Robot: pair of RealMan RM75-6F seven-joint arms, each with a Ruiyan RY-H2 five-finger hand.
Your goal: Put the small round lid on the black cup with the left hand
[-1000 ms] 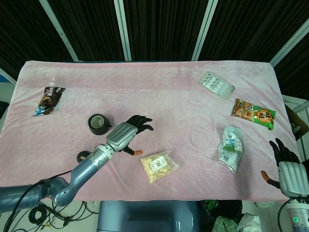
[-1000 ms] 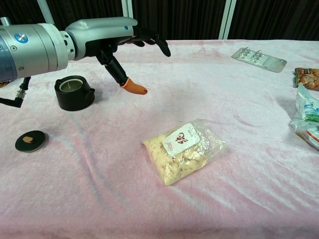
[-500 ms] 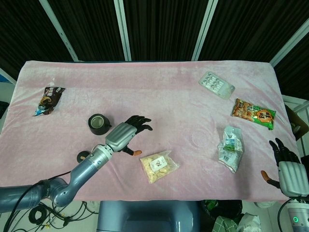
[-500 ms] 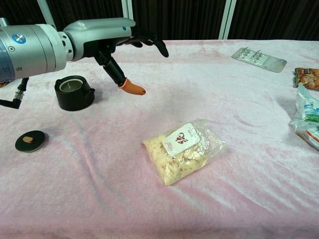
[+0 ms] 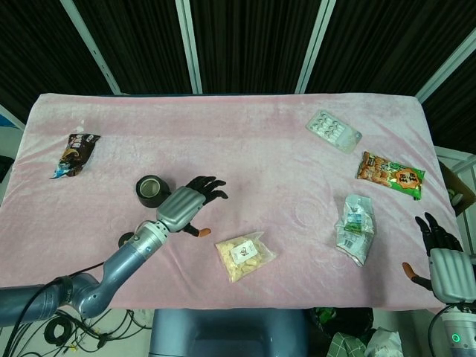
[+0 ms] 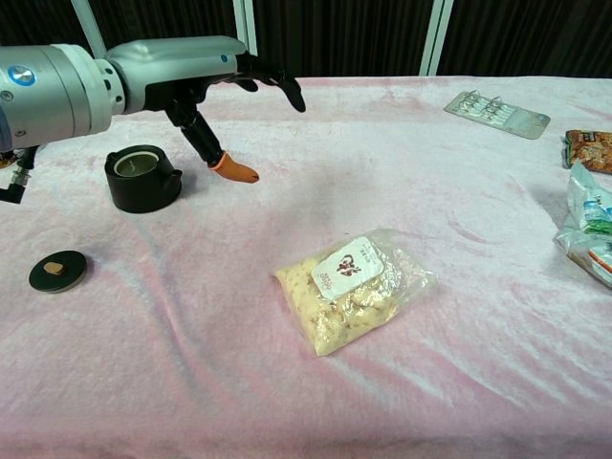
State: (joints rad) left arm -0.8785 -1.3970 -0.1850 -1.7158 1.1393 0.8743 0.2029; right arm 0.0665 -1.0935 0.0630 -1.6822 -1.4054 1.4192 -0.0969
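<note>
- One small round lid lies flat on the pink desk, close to the front edge on the left side. Nothing touches it.
- One clear bag of pale snacks lies near the front, around the middle.
- One black cup stands a bit further back than the lid. It is upright, its top is uncovered, and it is well apart from the lid.
- One left robot hand hangs in the air just right of the cup. Its fingers are spread wide and point away, the thumb with the orange tip points down, and it holds nothing.
- One right robot hand is over the front right corner of the desk. Its fingers are apart and it holds nothing.
- One crumpled clear packet lies on the right side.
- One orange snack bag lies further back on the right.
- One dark snack bag lies far on the left.
- One pack of pills lies farthest back on the right.
</note>
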